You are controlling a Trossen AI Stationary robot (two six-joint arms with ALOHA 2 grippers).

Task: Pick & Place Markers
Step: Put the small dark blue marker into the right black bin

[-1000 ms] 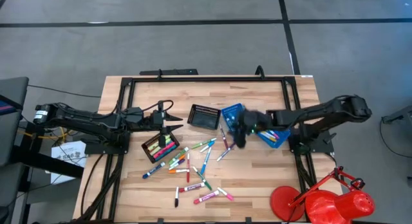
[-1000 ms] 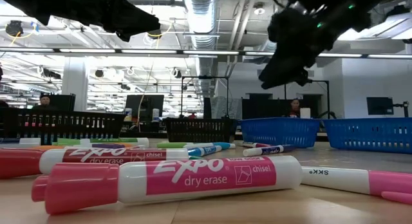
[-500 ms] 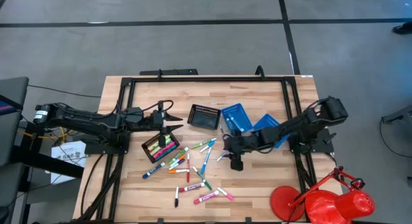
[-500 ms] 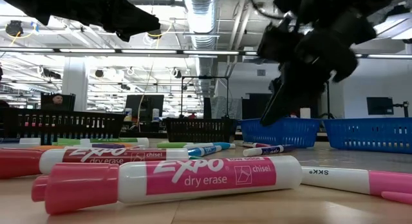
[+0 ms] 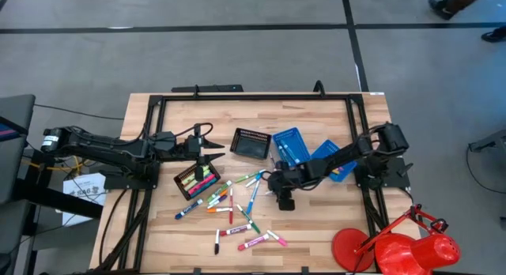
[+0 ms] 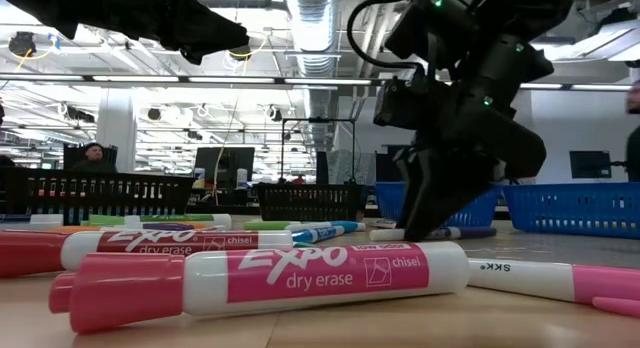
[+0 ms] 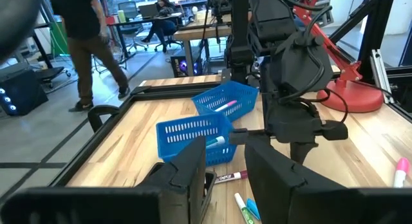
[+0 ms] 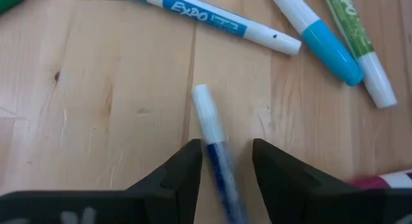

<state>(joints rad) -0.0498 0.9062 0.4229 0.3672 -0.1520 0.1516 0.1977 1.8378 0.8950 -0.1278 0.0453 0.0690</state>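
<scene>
Marker (image 8: pixel 211 130) lies between the right tool's (image 8: pixel 222 161) parted fingers, on the table (image 8: pixel 96 89).

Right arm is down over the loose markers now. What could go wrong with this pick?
1. The right hand straddles a dark blue marker with its fingers open; the marker lies slightly skewed between them, so it may roll or twist as they close.
2. A blue-capped marker and a green marker lie close by and could get nudged.
3. The left hand hovers over the black tray; a drop there risks collision.
</scene>
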